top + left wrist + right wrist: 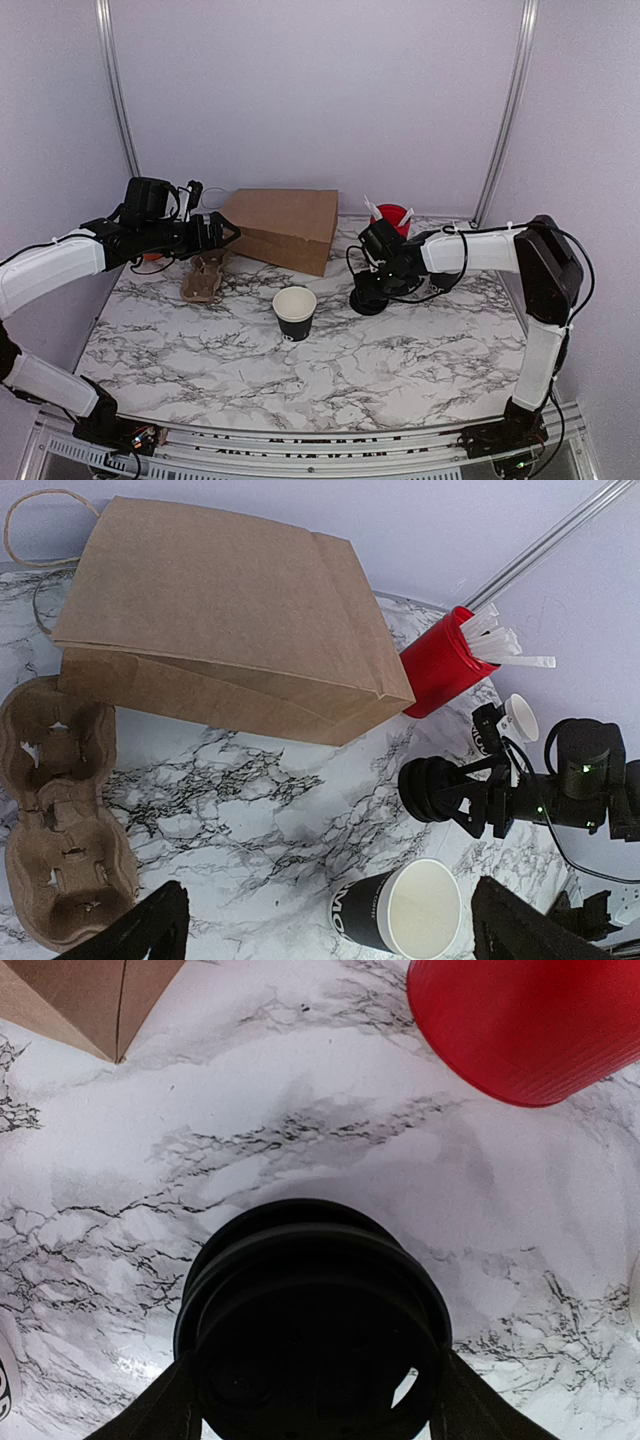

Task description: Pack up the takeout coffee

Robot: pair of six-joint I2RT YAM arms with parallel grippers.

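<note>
marble table (200,370) | brown paper bag (285,228) lying at rear | takeout coffee (295,312) upright mid-table, uncovered, clear of bag | left gripper (330,888) spread wide, holding nothing | right gripper (310,1400) clamped on black lid (310,1290)

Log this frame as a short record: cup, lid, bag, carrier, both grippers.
coffee cup: upright, uncovered, mid-table
lid: beside red cup
right gripper: straddles lid; grip unclear
left gripper: open, empty, near cup carrier
paper bag: lying flat at back
packed: no
</note>
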